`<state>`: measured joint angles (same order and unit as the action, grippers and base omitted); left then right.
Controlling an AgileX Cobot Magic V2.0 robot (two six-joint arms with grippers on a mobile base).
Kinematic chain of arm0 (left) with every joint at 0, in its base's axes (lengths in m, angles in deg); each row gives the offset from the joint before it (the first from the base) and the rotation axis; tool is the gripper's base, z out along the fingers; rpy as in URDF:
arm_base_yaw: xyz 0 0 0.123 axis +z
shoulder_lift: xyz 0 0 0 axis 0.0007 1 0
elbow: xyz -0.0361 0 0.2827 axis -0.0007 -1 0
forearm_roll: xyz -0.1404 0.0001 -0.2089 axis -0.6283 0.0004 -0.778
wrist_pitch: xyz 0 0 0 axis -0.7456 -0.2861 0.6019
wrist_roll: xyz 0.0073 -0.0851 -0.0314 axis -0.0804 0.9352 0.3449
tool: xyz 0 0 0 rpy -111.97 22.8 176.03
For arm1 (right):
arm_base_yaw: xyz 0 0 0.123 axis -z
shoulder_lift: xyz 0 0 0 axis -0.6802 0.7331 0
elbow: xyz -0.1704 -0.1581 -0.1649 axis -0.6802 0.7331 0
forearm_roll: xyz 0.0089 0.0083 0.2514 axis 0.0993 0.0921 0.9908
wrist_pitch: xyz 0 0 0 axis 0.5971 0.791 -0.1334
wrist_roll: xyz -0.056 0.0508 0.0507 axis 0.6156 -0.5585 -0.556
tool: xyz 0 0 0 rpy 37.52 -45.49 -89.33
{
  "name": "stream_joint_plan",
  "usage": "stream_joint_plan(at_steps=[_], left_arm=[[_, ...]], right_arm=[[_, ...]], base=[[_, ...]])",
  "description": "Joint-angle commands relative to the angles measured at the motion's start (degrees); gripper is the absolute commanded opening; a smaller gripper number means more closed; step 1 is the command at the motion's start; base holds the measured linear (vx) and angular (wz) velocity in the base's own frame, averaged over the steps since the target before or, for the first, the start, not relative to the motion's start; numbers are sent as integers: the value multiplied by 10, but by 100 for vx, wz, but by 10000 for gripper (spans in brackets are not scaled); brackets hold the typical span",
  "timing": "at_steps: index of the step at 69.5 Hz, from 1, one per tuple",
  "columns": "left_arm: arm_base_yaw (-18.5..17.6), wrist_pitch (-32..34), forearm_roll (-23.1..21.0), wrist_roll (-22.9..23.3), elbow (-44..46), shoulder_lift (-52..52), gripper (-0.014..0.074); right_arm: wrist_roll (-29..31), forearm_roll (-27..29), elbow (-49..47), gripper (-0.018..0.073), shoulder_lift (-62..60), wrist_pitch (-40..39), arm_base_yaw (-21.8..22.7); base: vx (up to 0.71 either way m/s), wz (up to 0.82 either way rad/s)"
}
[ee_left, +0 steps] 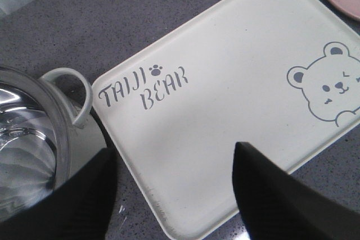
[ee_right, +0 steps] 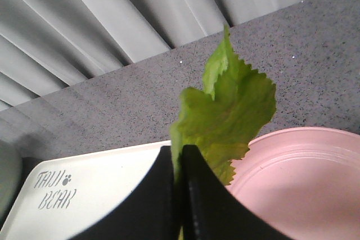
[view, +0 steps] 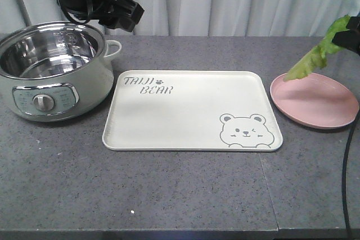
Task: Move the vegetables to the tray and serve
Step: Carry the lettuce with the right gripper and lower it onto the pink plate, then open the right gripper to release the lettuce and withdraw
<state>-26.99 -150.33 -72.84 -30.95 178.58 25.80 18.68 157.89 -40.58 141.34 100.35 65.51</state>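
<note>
The vegetables, one crinkly green lettuce leaf (view: 316,55) (ee_right: 228,102), hang from my right gripper (ee_right: 179,158) (view: 351,36), which is shut on the leaf's upper end at the far right. The leaf's lower tip reaches the left rim of the pink plate (view: 318,102) (ee_right: 306,186); I cannot tell whether it touches. In the middle of the table lies the cream tray (view: 185,113) (ee_left: 225,77) (ee_right: 90,195) with the bear face, nothing on it. My left gripper (ee_left: 174,164) (view: 126,15) hovers open over the tray's left corner, beside the pot, holding nothing.
A pale green electric pot (view: 53,74) (ee_left: 25,139) with a steel bowl and side handle stands at the left, close to the tray. A grey curtain hangs behind the table. A black cable (view: 347,178) drops along the right edge.
</note>
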Motion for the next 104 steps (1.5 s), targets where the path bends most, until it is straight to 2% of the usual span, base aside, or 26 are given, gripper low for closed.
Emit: stream_joint_plan(at_steps=[1,9,19,28,34,51,57,70,85,93,104], left_arm=[[1,13,0,6,3,-17,445],[1,13,1,6,-19,-12,445],[1,14,0,6,-38,-12,445],[1,17,0,6,-41,-11,445],[1,17,0,6,-41,-11,445],[1,13,0,6,-41,-11,445],[1,13,-1,6,-41,-11,445],[1,13,-1,6,-41,-11,445],[1,13,-1,6,-41,-11,445],[1,13,-5,6,-41,-11,445],[1,13,-5,6,-41,-11,445]], right_arm=[[6,28,-57,-2,16,35,2],[-19,4,-98,0,55,44,2],[-42,-30,-104,6,78,43,2],[-66,-92,-104,39,96,44,2],[-80,-138,-104,114,102,46,2],[-166,-283,-111,471,103,18,2],[-206,-332,-122,524,103,18,2],[-294,-448,-156,515,103,39,2],[-384,-553,-200,487,102,88,2],[-433,-583,-216,470,102,149,2],[-460,-581,-216,465,103,196,2]], base=[[0,0],[0,0],[0,0],[0,0],[0,0],[0,0],[0,0],[0,0],[0,0],[0,0],[0,0]])
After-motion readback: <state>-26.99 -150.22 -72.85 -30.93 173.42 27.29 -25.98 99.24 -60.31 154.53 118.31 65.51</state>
